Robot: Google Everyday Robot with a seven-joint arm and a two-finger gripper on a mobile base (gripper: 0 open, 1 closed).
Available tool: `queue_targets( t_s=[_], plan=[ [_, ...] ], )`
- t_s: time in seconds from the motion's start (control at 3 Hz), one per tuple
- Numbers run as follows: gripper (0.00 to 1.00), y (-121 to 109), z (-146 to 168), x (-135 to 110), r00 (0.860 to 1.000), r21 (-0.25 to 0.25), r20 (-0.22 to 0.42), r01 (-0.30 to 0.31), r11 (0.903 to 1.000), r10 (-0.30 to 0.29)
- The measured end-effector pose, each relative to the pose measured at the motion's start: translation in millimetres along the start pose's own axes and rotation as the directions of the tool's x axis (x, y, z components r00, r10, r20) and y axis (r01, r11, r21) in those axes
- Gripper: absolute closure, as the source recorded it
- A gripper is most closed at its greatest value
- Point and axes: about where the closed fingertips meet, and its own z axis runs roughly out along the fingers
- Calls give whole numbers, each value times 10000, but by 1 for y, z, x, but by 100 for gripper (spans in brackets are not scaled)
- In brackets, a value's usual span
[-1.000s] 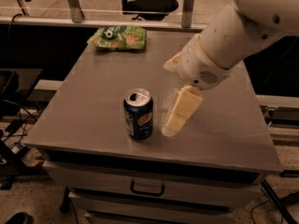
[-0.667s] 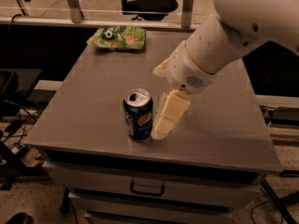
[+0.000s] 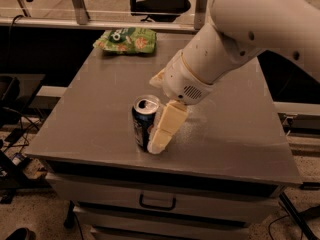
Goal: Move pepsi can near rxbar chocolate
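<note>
The pepsi can (image 3: 143, 122) stands upright near the table's front edge, left of centre, with its silver top open to view. My gripper (image 3: 156, 115) has come down on the can from the right and behind. It is open, with one cream finger (image 3: 167, 126) lying against the can's right side and the other showing above and behind the can. The can stands on the table. The rxbar chocolate is not in view; my white arm (image 3: 240, 39) covers much of the table's right and back.
A green snack bag (image 3: 126, 39) lies at the table's back left corner. The grey table (image 3: 85, 114) has drawers below its front edge. A rail and a chair stand behind the table, and cables lie on the floor at left.
My gripper has moved left and down toward the pepsi can, from a gap beside it to touching its right side. The can has not moved.
</note>
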Motion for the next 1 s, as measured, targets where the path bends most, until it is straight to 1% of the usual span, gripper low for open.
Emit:
queue_targets(
  t_s=[0.33,0.67,1.0],
  plan=[
    [17,3,4,-8,9997,-110,169,153,9998,-151],
    [41,4,4,-13,9994,-212,263,241,9995,-235],
    [64,-2,-4,-13,9998,-97,176,109,9999,-108]
  ],
)
